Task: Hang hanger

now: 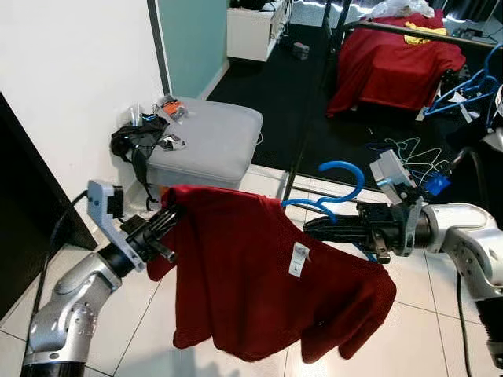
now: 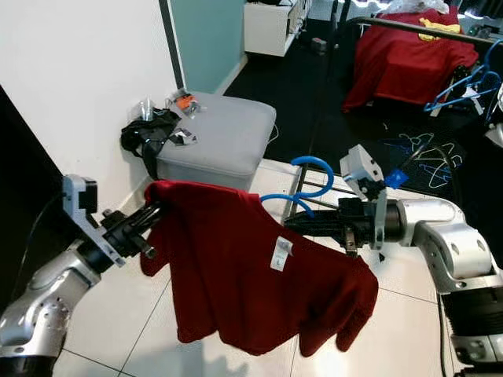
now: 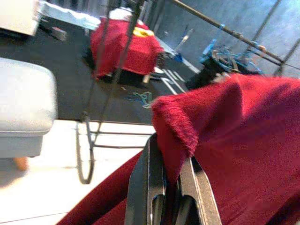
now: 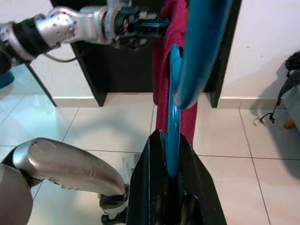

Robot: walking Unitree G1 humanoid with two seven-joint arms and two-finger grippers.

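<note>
Both sets of jaws are pinched closed: your left gripper (image 1: pixel 169 216) clamps the ribbed edge of the red sweater (image 1: pixel 259 283), and your right gripper (image 1: pixel 314 228) holds the blue hanger (image 1: pixel 339 188) by its shoulder, just below the hook. Your left arm comes up from low beside the white wall (image 1: pixel 71 86), forearm angled upward and inward, wrist camera block on top, fingers pointing toward the sweater's upper corner. Your right arm reaches across nearly level, elbow bent out to the side, fingers pointing back toward the left gripper. The sweater hangs stretched between the two grippers, its white label (image 1: pixel 299 259) facing up and its lower part drooping toward the tiled floor (image 1: pixel 424 314). The hanger's hook curls up just above the sweater's top edge, beside the right gripper. Behind the sweater sits a grey ottoman (image 1: pixel 208 141) with a black bag (image 1: pixel 137 141) draped at its wall side. Beyond the sweater, another red cloth lies draped over a piece of furniture behind a clothes rail (image 1: pixel 409 30).
</note>
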